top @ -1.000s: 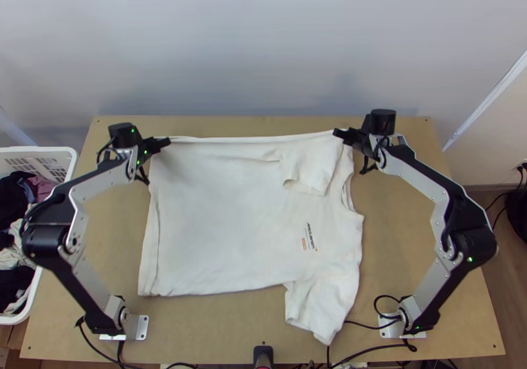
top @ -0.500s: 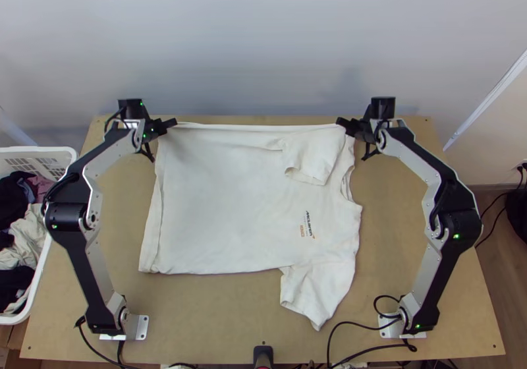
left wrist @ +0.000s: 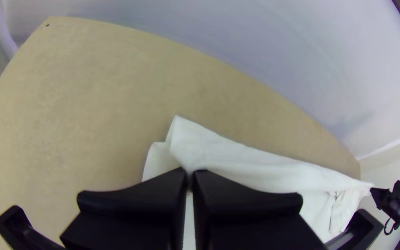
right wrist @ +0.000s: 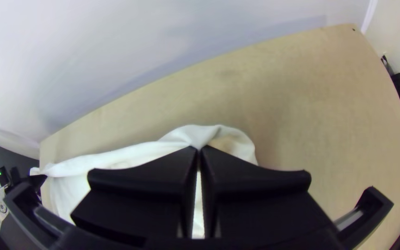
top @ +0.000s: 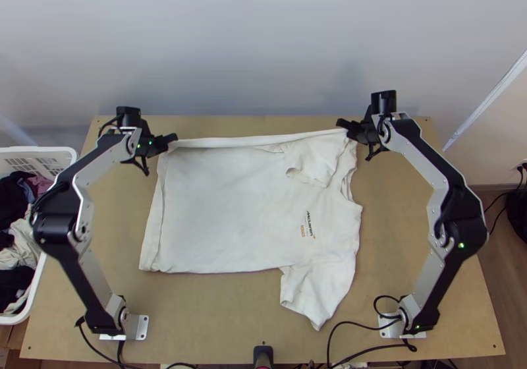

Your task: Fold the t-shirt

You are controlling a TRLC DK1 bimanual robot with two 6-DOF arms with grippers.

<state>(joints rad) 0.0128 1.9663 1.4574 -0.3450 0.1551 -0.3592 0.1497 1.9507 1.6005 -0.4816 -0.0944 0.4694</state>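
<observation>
My left gripper (top: 172,138) holds the far left corner of the white t-shirt (top: 230,204), and my right gripper (top: 341,125) its far edge near the collar. The shirt lies spread, collar to the right, with one sleeve toward the near edge and the other lying over the body at the far side. In the left wrist view, my left gripper (left wrist: 190,173) is shut on white cloth (left wrist: 237,162). The right wrist view has my right gripper (right wrist: 199,149) shut on the shirt's edge (right wrist: 149,149), which bunches slightly at the fingertips.
At the left, a white basket (top: 71,155) of clothes stands beside the wooden table (top: 217,316). A pale wall (top: 263,46) rises behind the far edge. Black cables (top: 356,323) lie along the near right part, by the right arm's base.
Both grippers moved away from the near edge, drawing the shirt along and slightly right; most recently the left gripper came back a little nearer. The near sleeve now lies farther from the table's near edge.
</observation>
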